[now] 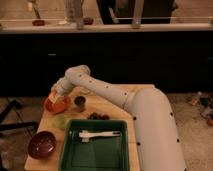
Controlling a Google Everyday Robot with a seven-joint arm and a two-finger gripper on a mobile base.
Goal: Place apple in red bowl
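The gripper [56,95] hangs just above the red bowl [56,105] at the far left of the wooden table [112,107], at the end of the white arm [105,90] that reaches over from the right. Its fingers are closed tight, but the apple itself is not visible — it is either hidden under the wrist or already lying in the bowl, and I cannot say which. An apple of this kind is, I judge, firm and rather light, with a smooth waxy skin that slips easily between hard fingers; it also rolls, so a gentle release low over the bowl is safer than a drop. The best hold is across its widest part, fingers on two opposite sides — not near the stem. The bowl is shallow and could slide or tip if its rim is pushed. Just beside it stands a small metal cup [79,102], and a pale green round thing [62,120] lies nearer to the camera. A dark maroon bowl [41,144] sits at the near left corner, beside a green tray [70,150] with a white utensil [99,134] in it.
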